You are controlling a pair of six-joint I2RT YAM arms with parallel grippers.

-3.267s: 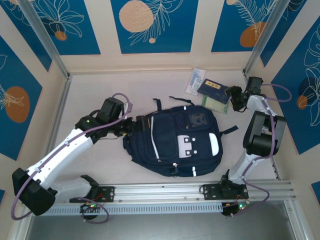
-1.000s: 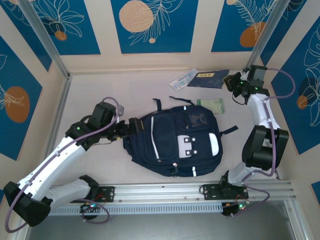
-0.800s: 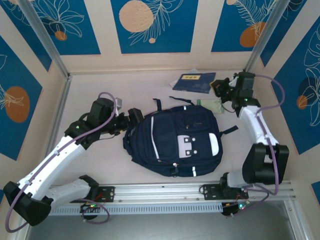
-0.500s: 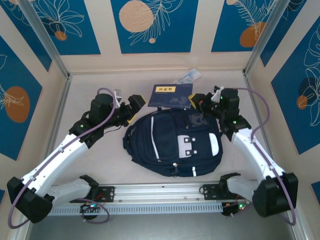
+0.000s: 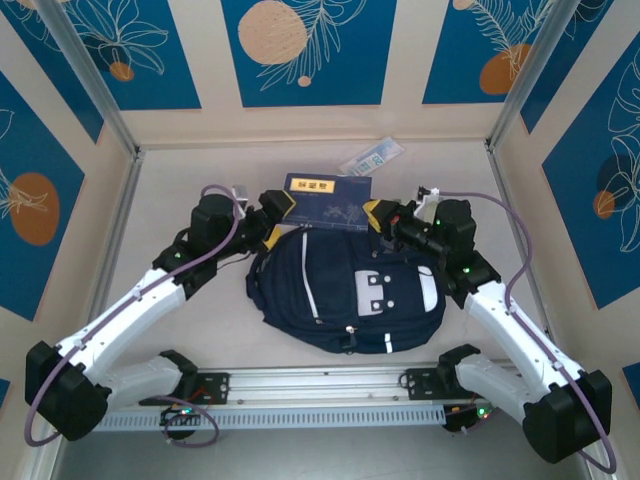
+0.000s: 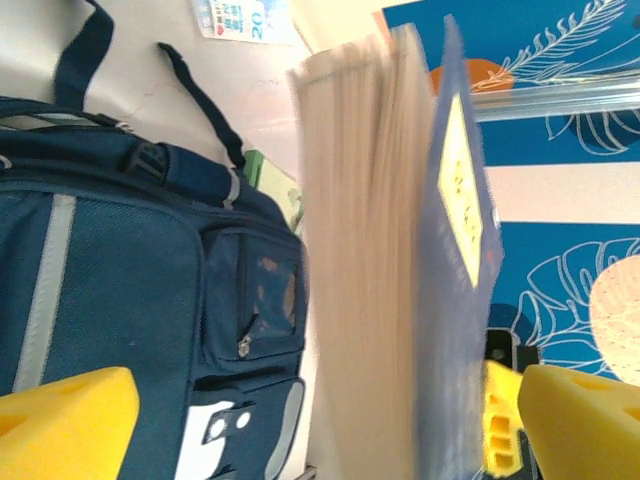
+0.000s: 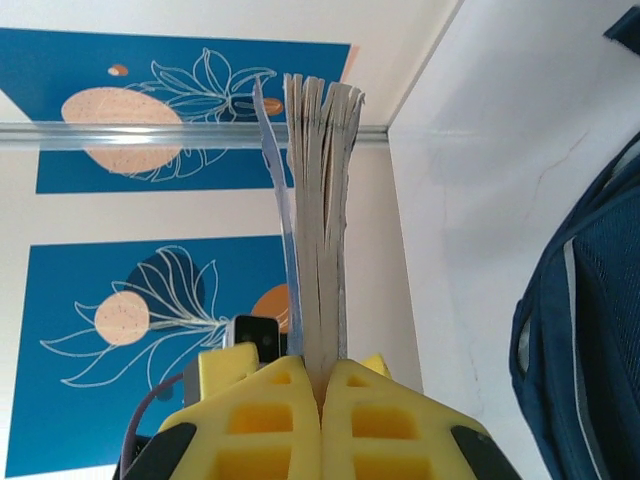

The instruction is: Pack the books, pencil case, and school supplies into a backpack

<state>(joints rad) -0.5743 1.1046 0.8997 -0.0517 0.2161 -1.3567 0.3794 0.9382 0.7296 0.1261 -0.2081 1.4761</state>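
Observation:
The navy backpack [image 5: 345, 285] lies flat mid-table, its white dotted patch facing up. A dark navy book [image 5: 325, 203] with a pale label hangs over the backpack's far top edge. My right gripper [image 5: 378, 214] is shut on the book's right edge. In the right wrist view the yellow jaws [image 7: 322, 375] pinch fanned pages [image 7: 318, 200]. My left gripper [image 5: 272, 215] stands open at the book's left edge. In the left wrist view the book [image 6: 455, 250] stands edge-on between the wide-apart yellow fingers [image 6: 60, 425], beside the backpack [image 6: 120, 260]. The white-and-blue packet [image 5: 372, 157] lies near the back wall.
A green-edged flat thing [image 6: 268, 172] peeks out behind the backpack's top. Black straps [image 6: 200, 95] trail toward the packet [image 6: 240, 18]. Walls with aluminium posts [image 5: 95, 85] enclose the table on three sides. The arm bases stand on a rail [image 5: 330, 385] at the near edge.
My right arm swung the navy book from the back right corner leftward to the backpack's top edge. My left gripper rose and moved toward the back wall to the book's left edge.

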